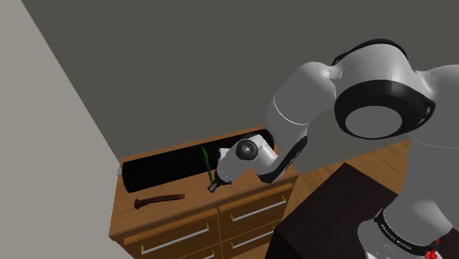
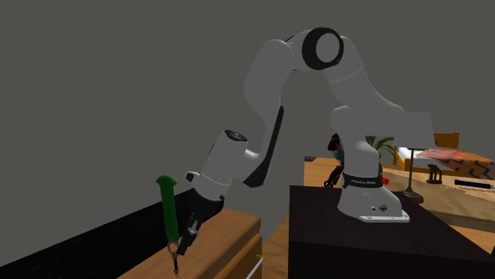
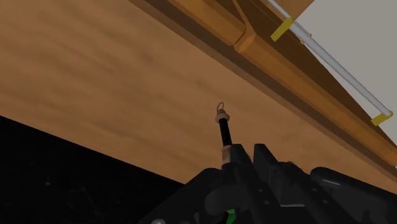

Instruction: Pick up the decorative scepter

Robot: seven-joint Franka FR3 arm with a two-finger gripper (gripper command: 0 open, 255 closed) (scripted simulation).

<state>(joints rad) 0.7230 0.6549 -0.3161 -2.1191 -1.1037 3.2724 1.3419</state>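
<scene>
Read no word, number or brand with certainty. Noticed one line of small white lettering on the black band (image 2: 358,181) round the foot of the arm (image 2: 274,71), just above the white base plate (image 2: 373,212), in the second exterior view; too small to make out letter by letter. Saw the same band in the shoulder view at the lower right, its pale lettering curved round it and likewise illegible. Spotted two small dark marks on the base plate below the band; could not tell whether signs or bolts.
</scene>
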